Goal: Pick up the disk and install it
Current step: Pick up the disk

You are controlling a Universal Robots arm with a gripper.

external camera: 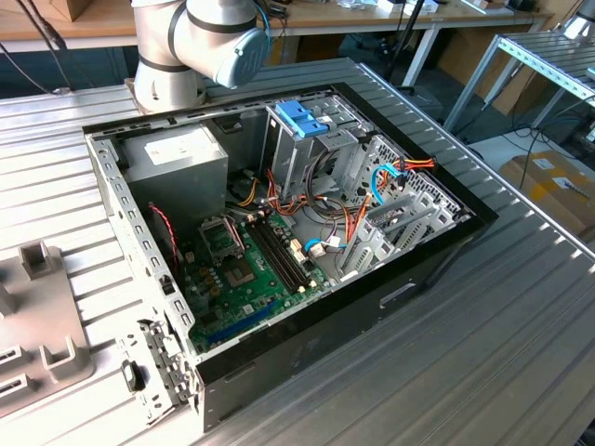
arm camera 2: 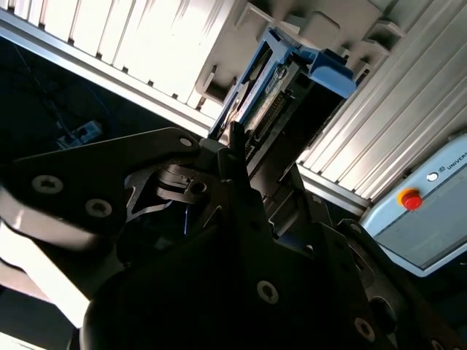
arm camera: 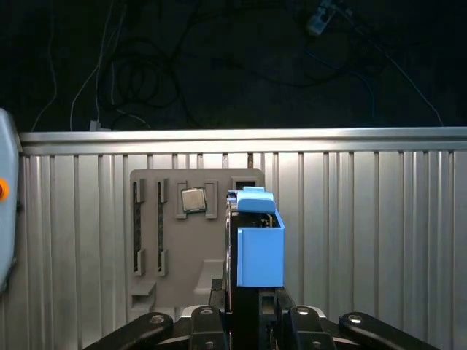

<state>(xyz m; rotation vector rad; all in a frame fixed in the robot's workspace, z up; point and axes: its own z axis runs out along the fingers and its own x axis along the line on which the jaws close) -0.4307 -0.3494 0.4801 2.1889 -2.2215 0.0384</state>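
One ribbed metal table [arm camera: 365,219], dark floor [arm camera: 219,65] beyond; end effector [arm camera: 250,297] astride disk [arm camera: 260,248], clamping it.

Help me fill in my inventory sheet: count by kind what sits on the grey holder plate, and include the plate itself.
Holder plate: 1
Disk with blue rails: 0 (held up by the gripper)
Square processor chip: 1
Total: 2
Whether the narrow slots in the plate hold anything cannot be told.
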